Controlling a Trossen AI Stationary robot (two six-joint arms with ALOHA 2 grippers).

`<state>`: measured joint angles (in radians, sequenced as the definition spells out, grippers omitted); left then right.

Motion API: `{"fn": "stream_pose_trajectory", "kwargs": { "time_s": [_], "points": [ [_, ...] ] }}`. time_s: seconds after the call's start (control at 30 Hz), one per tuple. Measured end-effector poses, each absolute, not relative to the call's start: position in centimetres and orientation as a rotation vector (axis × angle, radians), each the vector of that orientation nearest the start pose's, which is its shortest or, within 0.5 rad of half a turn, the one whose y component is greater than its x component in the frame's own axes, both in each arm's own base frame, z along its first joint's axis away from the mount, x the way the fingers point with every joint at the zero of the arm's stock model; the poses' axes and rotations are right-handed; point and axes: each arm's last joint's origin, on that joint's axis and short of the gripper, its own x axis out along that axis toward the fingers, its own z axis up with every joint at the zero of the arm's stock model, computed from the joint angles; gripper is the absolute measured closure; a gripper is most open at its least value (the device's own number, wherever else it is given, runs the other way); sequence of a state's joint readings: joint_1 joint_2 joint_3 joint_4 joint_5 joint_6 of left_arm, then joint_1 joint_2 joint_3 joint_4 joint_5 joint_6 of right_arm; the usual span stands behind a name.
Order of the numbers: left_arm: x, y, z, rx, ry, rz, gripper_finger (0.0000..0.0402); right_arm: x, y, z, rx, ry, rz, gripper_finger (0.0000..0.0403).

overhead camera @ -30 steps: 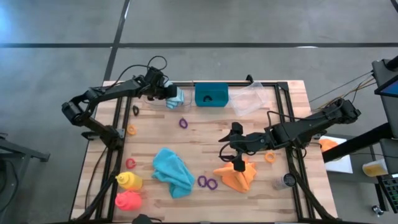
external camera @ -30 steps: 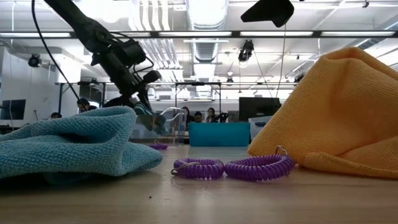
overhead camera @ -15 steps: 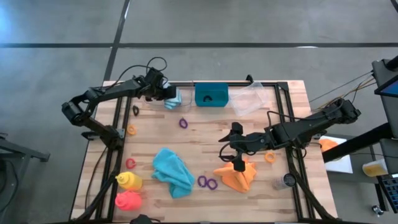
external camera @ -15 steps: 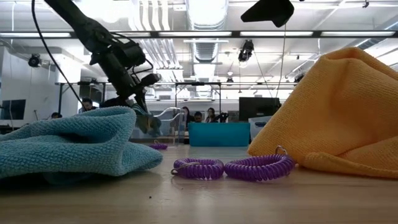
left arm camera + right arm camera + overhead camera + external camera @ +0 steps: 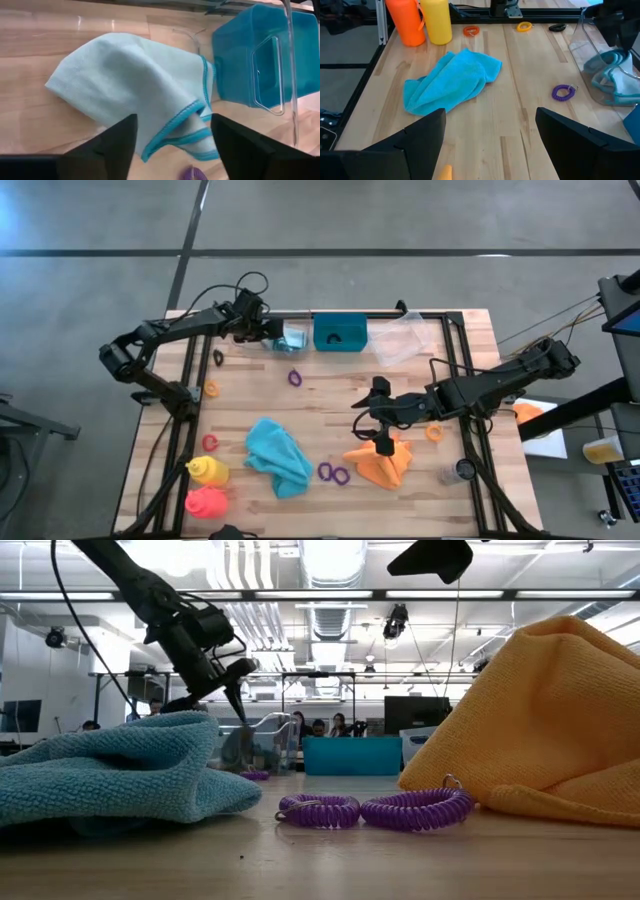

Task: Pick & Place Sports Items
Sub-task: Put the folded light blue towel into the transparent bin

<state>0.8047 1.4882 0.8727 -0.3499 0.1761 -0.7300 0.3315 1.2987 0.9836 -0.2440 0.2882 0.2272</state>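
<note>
A clear tray (image 5: pixel 600 75) holds the pale cloth (image 5: pixel 135 90), a thin weave with teal stitched hems, crumpled loose just beside the hard teal bin (image 5: pixel 260 55). The left gripper (image 5: pixel 268 330) hovers above it, fingers spread and empty. The right gripper (image 5: pixel 383 442) hangs over the orange cloth (image 5: pixel 382 464), fingers apart, holding nothing. A plush teal cloth (image 5: pixel 450 82) lies heaped mid-table. Coiled purple rings (image 5: pixel 375 810) lie between the two cloths. Yellow bottle (image 5: pixel 437 20) and red bottle (image 5: pixel 406 20) stand at the table's corner.
</note>
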Motion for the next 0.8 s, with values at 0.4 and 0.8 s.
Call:
{"fn": "stream_pose_trajectory", "kwargs": {
  "time_s": [0.4, 0.8],
  "points": [
    [20.3, 19.5, 23.3, -1.068, 0.602, 0.851, 0.0143, 26.9, 8.4, 28.9, 0.053, 0.523, -0.017, 0.0092],
    [20.3, 19.3, 23.1, -1.073, 0.594, 0.96, 0.0187, 27.0, 8.4, 28.9, 0.056, 0.52, -0.008, 0.0092]
  ]
}}
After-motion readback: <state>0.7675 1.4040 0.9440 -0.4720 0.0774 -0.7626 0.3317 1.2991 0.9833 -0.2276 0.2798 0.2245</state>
